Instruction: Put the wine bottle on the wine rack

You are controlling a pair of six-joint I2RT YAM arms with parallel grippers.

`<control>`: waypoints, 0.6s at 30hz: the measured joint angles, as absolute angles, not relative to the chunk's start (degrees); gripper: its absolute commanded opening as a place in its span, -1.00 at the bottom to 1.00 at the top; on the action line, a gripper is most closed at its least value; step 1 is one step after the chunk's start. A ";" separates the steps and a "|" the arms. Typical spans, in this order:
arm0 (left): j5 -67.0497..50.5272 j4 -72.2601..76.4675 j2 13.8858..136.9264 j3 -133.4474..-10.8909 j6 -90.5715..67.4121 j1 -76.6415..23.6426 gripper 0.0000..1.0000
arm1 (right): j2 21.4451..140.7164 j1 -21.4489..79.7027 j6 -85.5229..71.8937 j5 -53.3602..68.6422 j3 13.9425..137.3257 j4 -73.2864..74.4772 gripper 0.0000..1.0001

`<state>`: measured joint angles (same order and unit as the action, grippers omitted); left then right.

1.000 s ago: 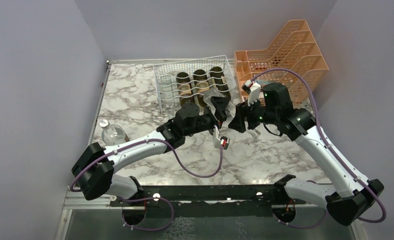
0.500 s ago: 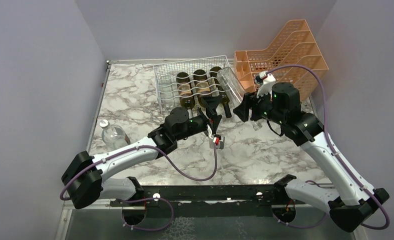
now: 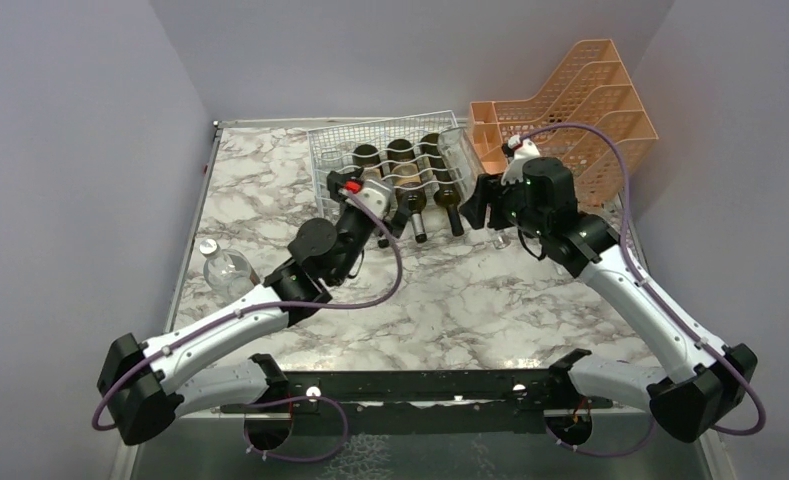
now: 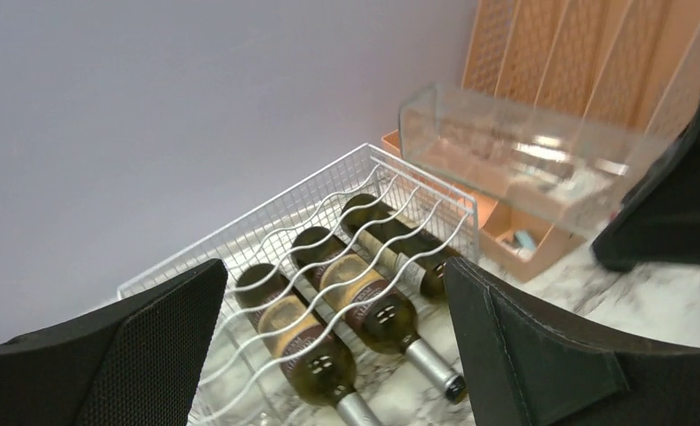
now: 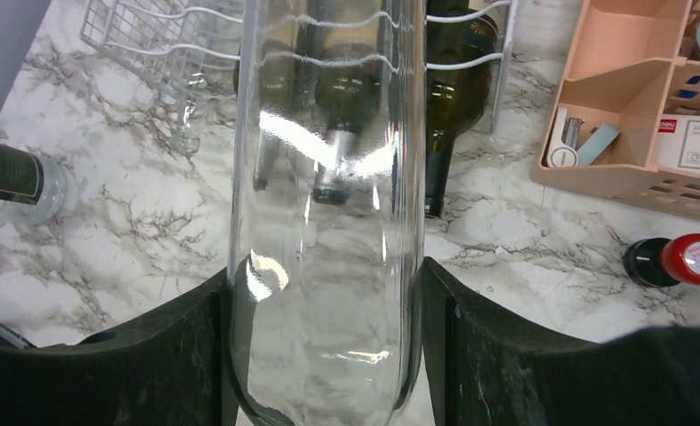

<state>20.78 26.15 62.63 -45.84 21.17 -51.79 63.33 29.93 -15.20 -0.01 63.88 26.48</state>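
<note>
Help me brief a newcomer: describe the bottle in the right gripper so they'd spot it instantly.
Find the white wire wine rack at the back of the marble table, orange tray on its right. Between them the right gripper holds a clear glass bottle. Unlike the three dark green bottles lying in the rack, it is see-through.

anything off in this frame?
Only the clear bottle: it is not cradled, the right gripper holds it in the air at the right edge of the wine rack. The three dark bottles lie seated in their cradles. No spill visible.
</note>
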 measured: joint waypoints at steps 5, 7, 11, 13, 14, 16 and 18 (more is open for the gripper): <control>23.44 24.08 54.19 -43.44 5.13 -50.68 0.98 | 69.28 29.93 -15.18 -0.93 64.49 24.38 -0.98; 23.88 22.39 52.93 -43.33 1.28 -50.61 0.98 | 71.94 29.93 -15.18 -1.37 65.06 23.44 -0.98; 24.27 16.67 50.17 -43.42 -4.25 -50.57 0.98 | 77.87 29.93 -15.20 -2.28 67.24 20.99 -0.98; 24.29 13.47 50.13 -43.57 -5.74 -50.57 0.98 | 80.84 29.93 -15.29 -2.98 68.60 19.46 -0.98; 24.29 12.08 50.15 -43.59 -6.28 -50.57 0.98 | 82.35 29.93 -15.40 -3.49 69.32 18.68 -0.98; 24.29 9.47 50.15 -43.79 -6.90 -50.57 0.98 | 85.65 29.93 -15.35 -4.36 71.37 17.39 -0.98; 24.36 6.31 50.61 -45.04 -7.25 -50.57 0.98 | 89.32 29.93 -15.11 -5.63 74.48 17.19 -0.98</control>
<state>24.36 6.31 50.61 -45.04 -7.25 -50.57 89.32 29.93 -15.11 -5.63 74.48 17.19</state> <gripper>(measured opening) 0.988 0.637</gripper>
